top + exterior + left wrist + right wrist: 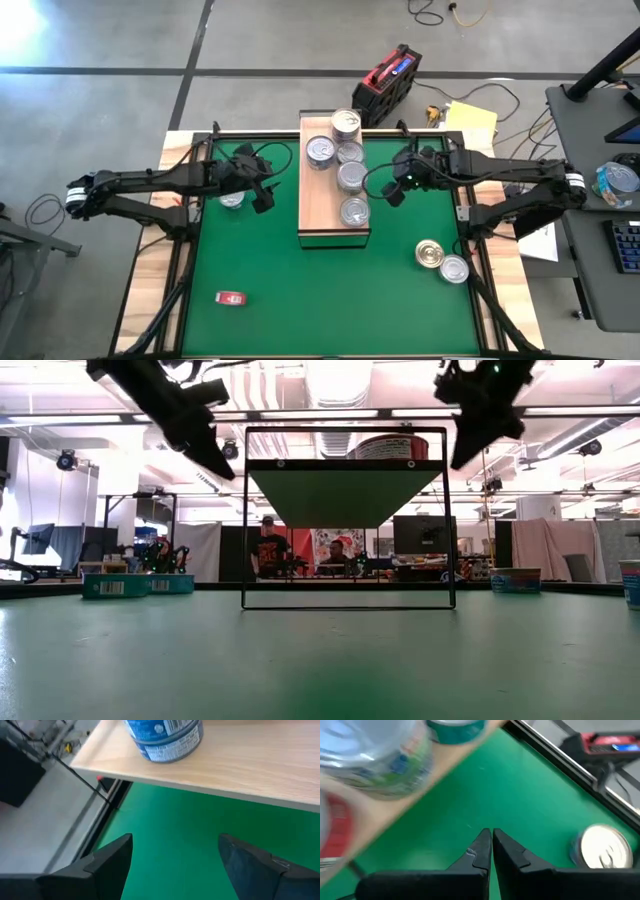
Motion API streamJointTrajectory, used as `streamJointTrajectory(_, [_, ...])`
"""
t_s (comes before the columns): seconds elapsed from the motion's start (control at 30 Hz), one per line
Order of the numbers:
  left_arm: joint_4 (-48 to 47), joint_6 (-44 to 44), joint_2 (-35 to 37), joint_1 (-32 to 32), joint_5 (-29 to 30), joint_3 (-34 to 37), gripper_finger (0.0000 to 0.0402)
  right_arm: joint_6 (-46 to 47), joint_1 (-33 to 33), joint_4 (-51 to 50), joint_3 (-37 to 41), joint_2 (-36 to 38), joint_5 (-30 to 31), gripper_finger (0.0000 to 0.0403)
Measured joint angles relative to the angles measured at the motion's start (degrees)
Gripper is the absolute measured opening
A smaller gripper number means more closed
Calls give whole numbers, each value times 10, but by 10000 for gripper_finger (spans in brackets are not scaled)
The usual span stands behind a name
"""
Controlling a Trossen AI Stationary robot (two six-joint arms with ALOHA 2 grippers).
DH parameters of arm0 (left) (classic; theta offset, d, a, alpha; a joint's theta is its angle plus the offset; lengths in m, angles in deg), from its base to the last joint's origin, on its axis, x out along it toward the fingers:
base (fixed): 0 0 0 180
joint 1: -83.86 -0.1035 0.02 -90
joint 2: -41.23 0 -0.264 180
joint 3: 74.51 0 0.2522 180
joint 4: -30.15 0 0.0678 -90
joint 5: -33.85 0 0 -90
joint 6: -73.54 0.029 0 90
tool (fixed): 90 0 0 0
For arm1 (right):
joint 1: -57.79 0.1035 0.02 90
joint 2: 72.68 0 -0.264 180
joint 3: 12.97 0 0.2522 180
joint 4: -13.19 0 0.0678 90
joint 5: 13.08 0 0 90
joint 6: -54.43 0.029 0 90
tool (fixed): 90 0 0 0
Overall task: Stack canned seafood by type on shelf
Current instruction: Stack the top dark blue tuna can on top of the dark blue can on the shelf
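We see the long light-wood raised shelf with its dark frame point(322, 215) standing on the green mat of the worktop point(300, 290), between the two arms. More than five round flat silver-lidded tins of seafood point(341, 165) sit on it, spread from the far end almost to the near end of the board, most of them along the side facing the right arm. The left gripper point(263, 192) hovers just beside the shelf's left edge, its fingers point(107, 865) spread wide with nothing between them; in its wrist view two stacked blue-labelled tins sit on the board ahead. Another silver tin point(231, 199) lies on the mat near this gripper, partly hidden by the arm. The right gripper point(396, 192) hangs just off the shelf's right edge, its fingers point(479, 852) pressed together and empty. A gold-lidded tin point(429, 253) and a silver-lidded tin point(454, 268) lie touching on the mat, well apart from the shelf, near the right arm. A small red flat object point(231, 297) rests on the mat's near left part.
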Motion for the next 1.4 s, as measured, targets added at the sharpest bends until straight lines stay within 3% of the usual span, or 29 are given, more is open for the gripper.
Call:
streamJointTrajectory(0.2, [-1, -41, -29, 1, 0, 0, 277, 63, 0, 0, 56, 20, 34, 9])
streamJointTrajectory(0.57, [11, 24, -48, 1, 0, -32, 277, 148, 0, 1, 137, 14, 37, 9])
streamJointTrajectory(0.83, [2, -17, -50, 8, 0, -50, 277, 195, 2, 1, 191, 14, 51, 9])
streamJointTrajectory(1.2, [3, -95, -57, 57, -1, -50, 277, 261, 10, -1, 210, 14, 55, 9])
streamJointTrajectory(1.4, [3, -90, -58, 89, 7, -50, 277, 295, 5, -10, 211, 14, 67, 9])
